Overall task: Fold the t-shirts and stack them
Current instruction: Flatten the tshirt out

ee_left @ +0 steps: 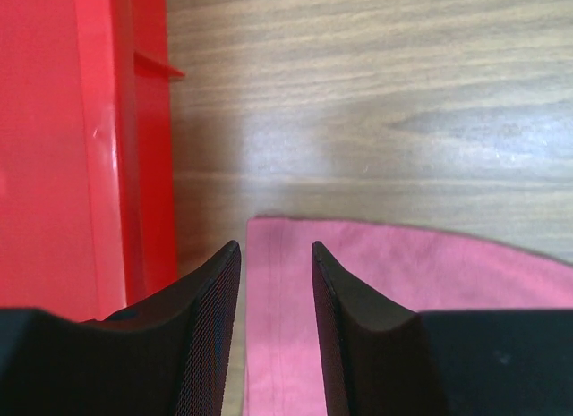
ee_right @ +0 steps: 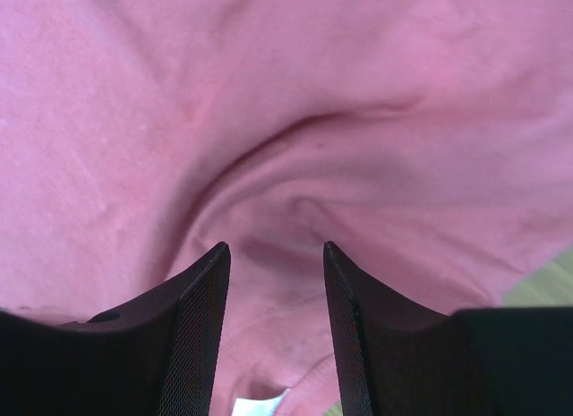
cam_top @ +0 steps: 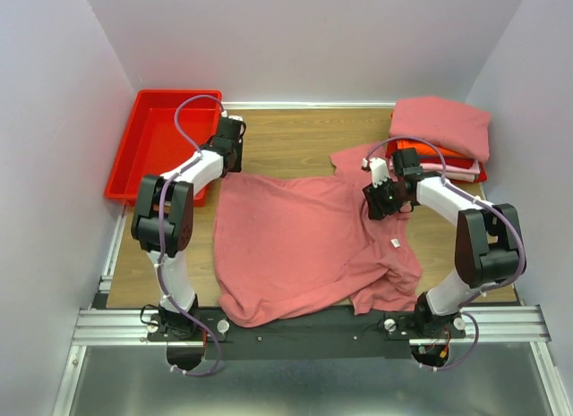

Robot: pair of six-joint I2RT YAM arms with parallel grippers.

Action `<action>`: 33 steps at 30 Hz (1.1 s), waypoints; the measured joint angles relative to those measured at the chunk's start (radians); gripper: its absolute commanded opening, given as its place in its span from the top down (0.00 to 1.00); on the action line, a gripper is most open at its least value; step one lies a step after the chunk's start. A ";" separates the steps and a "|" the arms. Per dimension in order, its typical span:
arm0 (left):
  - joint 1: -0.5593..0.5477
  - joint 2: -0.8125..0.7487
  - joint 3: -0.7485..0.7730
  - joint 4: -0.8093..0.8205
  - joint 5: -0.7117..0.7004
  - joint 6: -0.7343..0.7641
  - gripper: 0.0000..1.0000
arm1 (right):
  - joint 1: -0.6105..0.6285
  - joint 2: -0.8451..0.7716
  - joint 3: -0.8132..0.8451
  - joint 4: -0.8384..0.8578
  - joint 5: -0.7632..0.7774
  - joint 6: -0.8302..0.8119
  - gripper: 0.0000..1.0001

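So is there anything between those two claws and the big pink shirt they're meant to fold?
Nothing visible. The left gripper hangs over the salmon-pink shirt at its corner beside the red bin; the right gripper hangs over its bunched cloth.

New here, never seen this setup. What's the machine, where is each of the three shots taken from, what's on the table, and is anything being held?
Two small robot arms are bolted at the near edge of a wooden table. The top picture looks down from above and behind them. The other two come from cameras on the wrists, so the black wedges at the bottom are each arm's own fingers.

A large salmon-pink t-shirt lies spread and rumpled in the middle. A stack of folded shirts sits at the far right, a red bin at the far left.

The left gripper is open over the shirt's far left edge, beside the bin. The right gripper is open just above a wrinkle in the shirt. Neither holds anything.
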 measured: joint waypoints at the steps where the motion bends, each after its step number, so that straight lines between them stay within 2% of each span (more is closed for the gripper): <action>1: 0.003 0.017 0.014 -0.003 0.000 0.002 0.55 | -0.008 -0.006 0.000 0.000 -0.002 -0.002 0.46; 22: 0.029 0.101 0.025 -0.055 0.024 0.012 0.52 | -0.099 -0.057 -0.014 -0.007 -0.079 -0.013 0.45; 26: 0.029 0.116 0.043 -0.054 0.043 0.017 0.64 | -0.101 -0.059 -0.015 -0.011 -0.090 -0.016 0.45; 29: 0.029 0.120 0.047 -0.054 0.058 0.018 0.86 | -0.106 -0.066 -0.015 -0.012 -0.100 -0.018 0.45; 31: 0.028 0.122 0.047 -0.052 0.072 0.021 0.98 | -0.106 -0.073 -0.015 -0.013 -0.116 -0.020 0.45; 33: 0.028 0.122 0.047 -0.051 0.076 0.021 1.00 | -0.106 -0.080 -0.012 -0.015 -0.138 -0.024 0.45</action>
